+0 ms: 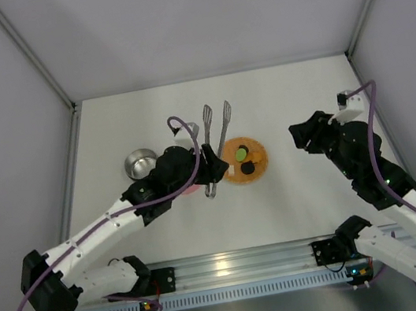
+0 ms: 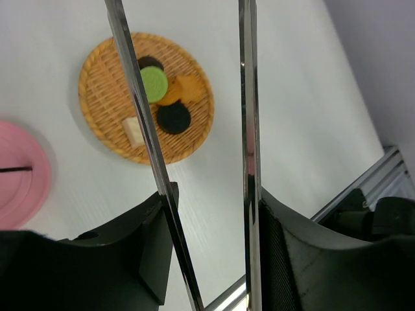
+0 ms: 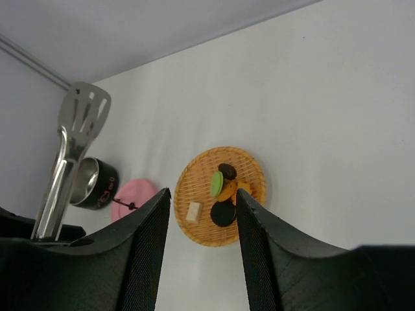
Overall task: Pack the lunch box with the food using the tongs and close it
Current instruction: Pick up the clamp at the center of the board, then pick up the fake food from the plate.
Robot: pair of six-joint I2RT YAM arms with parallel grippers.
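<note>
The left fingers [image 2: 139, 259] were closed on the tongs [image 2: 248, 97], one thin steel arm pressed along each inner face, so that the tongs were held partly squeezed and lifted off the bench [image 1: 313, 210], tips pointing away from the robot. The right fingers [image 3: 146, 259] were parted around nothing, well off to the right. Beyond the tongs, the food [image 2: 174, 118], in green, orange, black and pale yellow pieces, was gathered on the woven plate [image 2: 97, 110]. The pink lid [image 2: 19, 175] lay flat just beside the plate, with the steel tin [image 1: 141, 164] uncovered on its far side. The tongs being in hand and nothing yet packed, picking the first piece was judged the step in hand. For that, the tips would have to be swung over the plate, lowered astride one piece and squeezed shut.
</note>
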